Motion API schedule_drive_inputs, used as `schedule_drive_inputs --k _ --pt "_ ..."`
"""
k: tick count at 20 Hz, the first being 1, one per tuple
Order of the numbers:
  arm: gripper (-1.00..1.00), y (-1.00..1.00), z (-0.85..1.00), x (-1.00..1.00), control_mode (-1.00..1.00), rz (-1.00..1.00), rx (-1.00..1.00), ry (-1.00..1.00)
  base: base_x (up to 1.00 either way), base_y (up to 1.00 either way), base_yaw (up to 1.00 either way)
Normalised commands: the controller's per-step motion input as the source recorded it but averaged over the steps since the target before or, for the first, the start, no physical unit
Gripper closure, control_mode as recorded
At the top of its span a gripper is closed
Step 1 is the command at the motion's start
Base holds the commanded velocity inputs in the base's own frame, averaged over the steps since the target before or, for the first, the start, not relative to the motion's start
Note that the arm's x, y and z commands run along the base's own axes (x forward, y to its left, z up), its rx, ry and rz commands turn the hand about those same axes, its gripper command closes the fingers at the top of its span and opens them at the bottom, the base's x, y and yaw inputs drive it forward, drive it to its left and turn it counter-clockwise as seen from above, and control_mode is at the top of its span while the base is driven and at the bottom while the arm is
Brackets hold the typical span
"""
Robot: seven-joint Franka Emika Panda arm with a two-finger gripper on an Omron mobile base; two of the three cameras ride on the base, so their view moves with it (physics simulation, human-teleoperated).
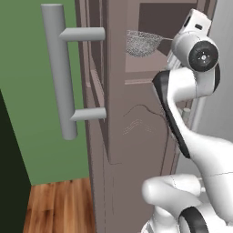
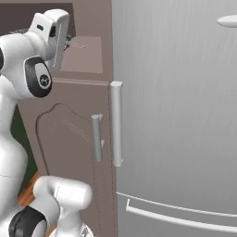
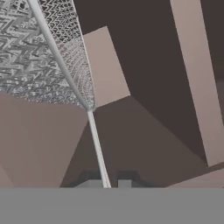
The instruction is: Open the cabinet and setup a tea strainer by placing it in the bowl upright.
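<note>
Reaching into the open cabinet beside the fridge, I see my gripper pinching the tea strainer handle, fingers narrow.

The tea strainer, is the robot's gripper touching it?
Touching. In the hand view the tea strainer has its thin handle running down between the fingertips of the gripper, which are closed on it.

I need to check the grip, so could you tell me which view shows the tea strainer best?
The left base view: part of the mesh basket of the strainer shows inside the open cabinet. The hand view shows mesh and its thin handle running to the shut gripper. The right base view shows just the handle.
</note>
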Motion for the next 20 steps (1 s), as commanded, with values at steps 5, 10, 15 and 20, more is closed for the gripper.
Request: schedule_drive_inputs --k 5,10,15,20 --pt "1.0 -0.16 0.06 -0.97 -1.0 -0.11 0.0 -0.07 0.0 0.0 0.0" --pt "1.0 -0.03 0.05 -1.0 -1.0 -0.02 0.02 0.0 0.0 0.0 0.0" --pt "1.0 -0.09 0.09 -1.0 -1.0 0.0 0.05 0.0 0.0 0.0 0.0" --pt "1.0 -0.1 0.05 -1.0 -1.0 -0.02 0.03 0.0 0.0 0.0 0.0"
